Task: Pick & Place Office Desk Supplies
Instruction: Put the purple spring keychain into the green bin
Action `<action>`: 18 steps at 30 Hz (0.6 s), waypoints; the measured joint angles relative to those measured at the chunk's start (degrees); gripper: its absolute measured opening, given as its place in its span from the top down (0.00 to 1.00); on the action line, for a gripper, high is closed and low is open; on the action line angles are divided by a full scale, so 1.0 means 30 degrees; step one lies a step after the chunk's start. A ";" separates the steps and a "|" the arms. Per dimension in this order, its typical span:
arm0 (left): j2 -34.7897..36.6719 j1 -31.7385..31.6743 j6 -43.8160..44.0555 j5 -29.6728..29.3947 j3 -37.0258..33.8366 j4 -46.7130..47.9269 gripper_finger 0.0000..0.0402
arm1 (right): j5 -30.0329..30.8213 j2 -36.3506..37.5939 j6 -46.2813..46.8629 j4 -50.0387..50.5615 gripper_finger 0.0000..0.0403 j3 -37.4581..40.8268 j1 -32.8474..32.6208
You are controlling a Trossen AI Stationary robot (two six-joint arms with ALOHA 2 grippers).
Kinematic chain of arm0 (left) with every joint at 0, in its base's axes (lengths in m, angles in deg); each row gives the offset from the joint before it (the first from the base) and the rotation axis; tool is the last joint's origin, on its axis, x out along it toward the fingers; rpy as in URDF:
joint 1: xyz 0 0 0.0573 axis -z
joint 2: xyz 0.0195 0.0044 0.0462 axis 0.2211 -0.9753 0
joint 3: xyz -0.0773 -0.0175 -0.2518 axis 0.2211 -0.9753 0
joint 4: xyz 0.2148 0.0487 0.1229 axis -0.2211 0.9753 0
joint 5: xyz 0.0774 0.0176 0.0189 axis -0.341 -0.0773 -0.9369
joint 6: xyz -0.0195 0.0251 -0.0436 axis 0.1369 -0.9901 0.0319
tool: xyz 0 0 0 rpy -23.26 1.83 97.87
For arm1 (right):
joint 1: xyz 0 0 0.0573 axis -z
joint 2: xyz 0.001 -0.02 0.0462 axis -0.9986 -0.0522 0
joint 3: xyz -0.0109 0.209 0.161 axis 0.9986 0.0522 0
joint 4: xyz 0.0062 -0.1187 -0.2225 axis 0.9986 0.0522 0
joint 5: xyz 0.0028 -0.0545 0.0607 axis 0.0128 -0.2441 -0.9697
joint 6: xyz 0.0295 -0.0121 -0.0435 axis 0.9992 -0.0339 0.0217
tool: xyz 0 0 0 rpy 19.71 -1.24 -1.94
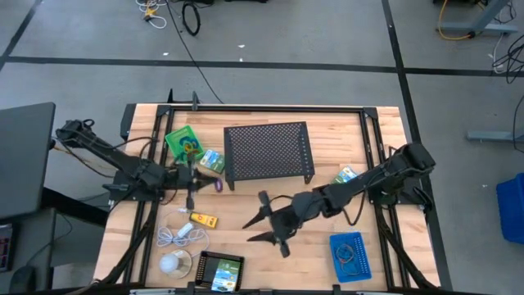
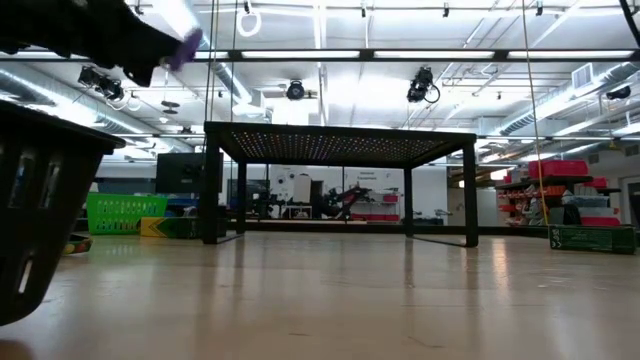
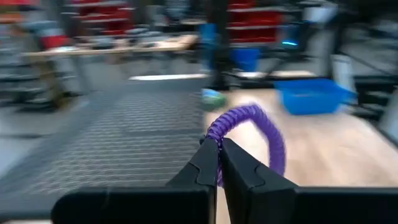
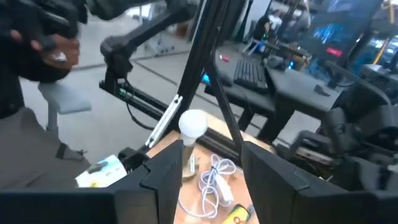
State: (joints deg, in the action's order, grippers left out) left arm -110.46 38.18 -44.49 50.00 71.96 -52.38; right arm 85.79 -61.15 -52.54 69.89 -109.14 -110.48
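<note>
My left gripper [image 1: 203, 181] is shut on a purple loop [image 1: 217, 187] at the near left corner of the black perforated stand [image 1: 268, 152]. The low view shows both raised high, the loop [image 2: 186, 44] beside the dark fingers. My right gripper [image 1: 267, 222] hangs open over the bare middle of the table, near the stand's near edge, touching nothing. A green tray [image 1: 183, 142] and a green-blue packet [image 1: 211, 160] lie left of the stand. A yellow block [image 1: 203, 219] lies on the table in front of my left gripper. A blue tray [image 1: 350, 256] holding loops sits near the right near corner. My left gripper pinches the purple loop between its two fingertips [image 3: 208, 163], on one stretch of its cord [image 3: 218, 138]. The rest of the loop [image 3: 273, 140] arches out ahead of the fingers. The loop is lifted clear of the table.
A white coiled cable [image 1: 182, 235] and a white ball-like object [image 1: 173, 262] lie near the left near corner, beside a black tray [image 1: 219, 270] with a packet in it. Another packet [image 1: 348, 174] lies right of the stand. A dark basket [image 2: 40, 200] fills the low view's left.
</note>
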 joint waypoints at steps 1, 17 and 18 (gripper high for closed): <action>0.0241 -0.0212 0.0118 -0.0736 0.0000 0.0092 0.98 | -0.0039 0.0291 0.0142 -0.0627 0.57 0.0555 0.0049; 0.1493 -0.4723 0.4529 -0.7407 0.0021 0.4587 0.98 | 0.3535 0.2099 0.1512 -0.4732 0.57 0.4858 0.0016; 0.1489 -0.5023 0.4794 -0.7402 0.0021 0.4840 0.98 | 0.3585 0.2099 0.1505 -0.4730 0.57 0.4858 0.0016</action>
State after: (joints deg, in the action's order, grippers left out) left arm -106.00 23.11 -30.11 27.80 72.03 -37.86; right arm 96.54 -54.85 -48.03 55.70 -94.56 -110.43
